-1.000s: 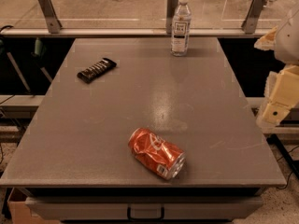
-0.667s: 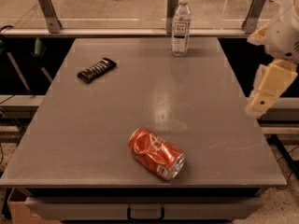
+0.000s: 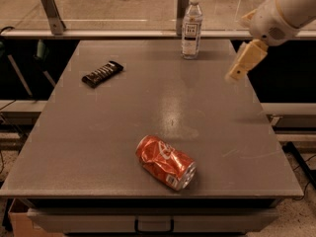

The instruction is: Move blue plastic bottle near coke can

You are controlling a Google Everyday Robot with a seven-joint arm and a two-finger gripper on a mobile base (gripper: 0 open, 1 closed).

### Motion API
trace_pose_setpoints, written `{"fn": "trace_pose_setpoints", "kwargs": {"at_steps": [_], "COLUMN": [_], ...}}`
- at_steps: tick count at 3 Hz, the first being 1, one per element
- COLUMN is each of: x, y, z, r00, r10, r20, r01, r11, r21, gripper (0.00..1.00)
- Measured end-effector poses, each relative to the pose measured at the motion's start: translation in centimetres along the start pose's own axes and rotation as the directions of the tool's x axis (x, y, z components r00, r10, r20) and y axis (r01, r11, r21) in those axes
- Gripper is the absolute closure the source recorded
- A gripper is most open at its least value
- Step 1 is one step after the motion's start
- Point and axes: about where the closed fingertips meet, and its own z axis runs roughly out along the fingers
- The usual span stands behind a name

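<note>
The blue plastic bottle (image 3: pixel 191 26) stands upright at the far edge of the grey table (image 3: pixel 98 132), clear with a white cap and a dark-and-white label. The coke can (image 3: pixel 166 161), crushed and red-orange, lies on its side near the table's front edge. My gripper (image 3: pixel 238 72) hangs from the white arm at the upper right, above the table's right side. It is to the right of the bottle and a little nearer than it, not touching it, and holds nothing.
A dark flat snack bar wrapper (image 3: pixel 102 73) lies on the table's left rear. A rail with metal posts (image 3: pixel 51 10) runs behind the table. A drawer handle (image 3: pixel 154 227) shows under the front edge.
The arm and gripper have moved in from the right edge, up and leftwards toward the bottle. The bottle, can and wrapper have not moved.
</note>
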Motion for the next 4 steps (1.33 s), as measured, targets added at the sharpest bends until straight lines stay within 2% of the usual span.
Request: {"fn": "trace_pose_setpoints", "kwargs": {"at_steps": [1, 2, 3, 4], "x": [-2.2, -4.5, -6.1, -6.3], "y": [-5.3, -8.6, -10.9, -13.3], "z": [4.4, 8.2, 10.4, 11.6], "r00": [0.992, 0.964, 0.924, 0.878], "r10": [0.036, 0.098, 0.17, 0.243], "r20": [0.122, 0.247, 0.343, 0.413], "r01": [-0.038, -0.096, -0.165, -0.248], "r11": [0.9992, 0.9952, 0.9853, 0.9678], "r21": [0.016, -0.021, -0.046, -0.042], "gripper": [0.0, 0.0, 0.0, 0.0]}}
